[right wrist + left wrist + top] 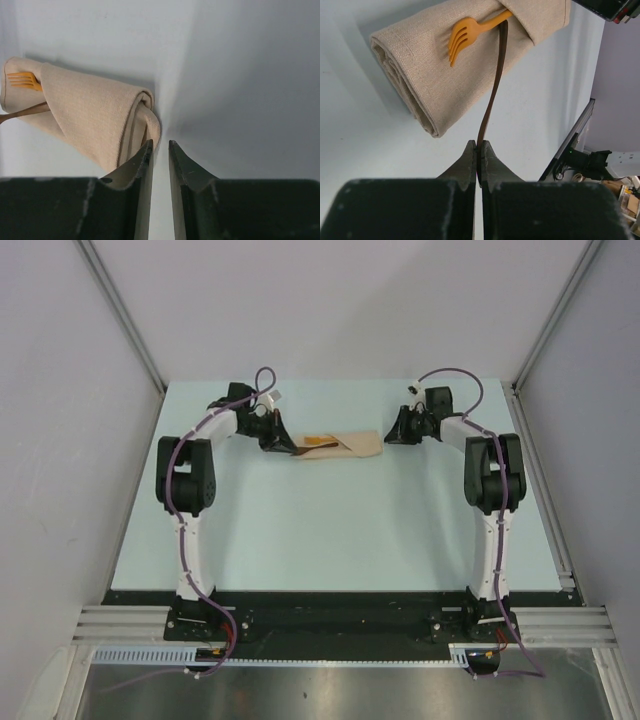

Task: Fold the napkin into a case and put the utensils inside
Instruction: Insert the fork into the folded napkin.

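The left claw (479, 147) is pinching the brown utensil (492, 95) reaching off the napkin case (420, 75) beside an orange fork (462, 37); the right claw (160, 145) is hovering slightly spread, holding nothing, just beside the case's other end.

We see the napkin folded into a narrow beige-tan case (345, 445), lying flat across the far middle of the table (330, 530), long side running left to right. Its cloth is plain and coarse-woven, layered in thick folds at the ends, with a diagonal flap forming a pocket. An orange fork (462, 35) sits in that pocket, handle tucked under the flap, tines out and resting on the cloth. Beside it we find the dark brown piece (495, 85), thin and slightly curved: one end stops just short of the same flap, the other reaches off the case and is pinched in the left gripper (477, 147).
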`<action>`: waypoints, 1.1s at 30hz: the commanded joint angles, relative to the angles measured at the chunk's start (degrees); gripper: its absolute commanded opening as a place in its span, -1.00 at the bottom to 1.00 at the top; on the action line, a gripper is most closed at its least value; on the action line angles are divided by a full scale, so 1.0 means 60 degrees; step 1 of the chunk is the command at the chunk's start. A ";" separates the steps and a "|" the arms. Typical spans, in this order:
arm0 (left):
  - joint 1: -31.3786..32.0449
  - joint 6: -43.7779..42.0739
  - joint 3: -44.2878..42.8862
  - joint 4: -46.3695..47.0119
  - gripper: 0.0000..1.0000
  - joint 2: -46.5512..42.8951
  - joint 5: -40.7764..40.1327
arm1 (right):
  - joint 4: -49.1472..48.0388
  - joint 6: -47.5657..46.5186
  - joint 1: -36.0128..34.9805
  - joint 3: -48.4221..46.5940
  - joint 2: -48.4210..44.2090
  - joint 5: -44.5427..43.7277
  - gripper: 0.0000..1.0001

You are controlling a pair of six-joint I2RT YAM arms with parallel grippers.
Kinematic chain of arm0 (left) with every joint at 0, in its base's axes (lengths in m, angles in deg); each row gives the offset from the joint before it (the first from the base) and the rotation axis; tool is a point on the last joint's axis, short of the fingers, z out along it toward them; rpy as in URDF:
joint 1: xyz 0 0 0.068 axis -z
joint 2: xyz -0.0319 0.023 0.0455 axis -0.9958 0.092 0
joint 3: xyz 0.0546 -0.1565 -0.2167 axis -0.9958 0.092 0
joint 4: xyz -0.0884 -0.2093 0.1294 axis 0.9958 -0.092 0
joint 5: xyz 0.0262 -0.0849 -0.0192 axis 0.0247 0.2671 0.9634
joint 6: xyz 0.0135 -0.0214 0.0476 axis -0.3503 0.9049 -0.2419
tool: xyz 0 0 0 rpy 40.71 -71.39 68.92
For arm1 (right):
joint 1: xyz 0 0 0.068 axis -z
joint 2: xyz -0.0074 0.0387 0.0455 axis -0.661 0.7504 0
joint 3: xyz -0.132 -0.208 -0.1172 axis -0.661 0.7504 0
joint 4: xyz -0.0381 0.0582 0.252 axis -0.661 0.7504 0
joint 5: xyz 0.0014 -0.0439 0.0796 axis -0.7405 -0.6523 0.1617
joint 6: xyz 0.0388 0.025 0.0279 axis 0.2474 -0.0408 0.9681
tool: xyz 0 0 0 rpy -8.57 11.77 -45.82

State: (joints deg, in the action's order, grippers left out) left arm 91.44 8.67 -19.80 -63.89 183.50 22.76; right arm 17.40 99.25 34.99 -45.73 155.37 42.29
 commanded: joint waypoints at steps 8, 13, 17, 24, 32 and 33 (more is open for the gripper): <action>0.0593 0.0666 -0.1290 0.0224 -1.00 0.0832 0.0216 | -0.0186 -0.0110 -0.0194 -0.0817 0.0544 -0.0377 -0.53; 0.0813 0.0827 -0.1992 0.0137 -1.00 0.1198 0.0275 | -0.0143 -0.0096 -0.0194 -0.0904 0.0676 -0.0377 -0.53; 0.0916 0.0812 -0.2667 -0.0142 -1.00 0.1798 0.0304 | -0.0157 -0.0125 -0.0151 -0.0875 0.0676 -0.0407 -0.53; 0.0945 0.0842 -0.3327 -0.0390 -1.00 0.2414 0.0305 | -0.0186 -0.0198 -0.0150 -0.0890 0.0734 -0.0377 -0.55; 0.0887 0.0988 -0.4176 -0.0699 -0.82 0.2927 -0.0047 | -0.0216 -0.0213 -0.0150 -0.0846 0.0823 -0.0246 -0.56; 0.0872 0.0988 -0.4264 -0.0714 -0.80 0.2971 -0.0062 | -0.0245 -0.0213 -0.0136 -0.0846 0.0822 -0.0231 -0.57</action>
State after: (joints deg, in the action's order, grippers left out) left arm 96.84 13.70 -41.28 -67.24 199.35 25.56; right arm 16.64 99.25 33.89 -49.25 158.98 41.00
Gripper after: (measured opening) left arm 0.076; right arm 0.217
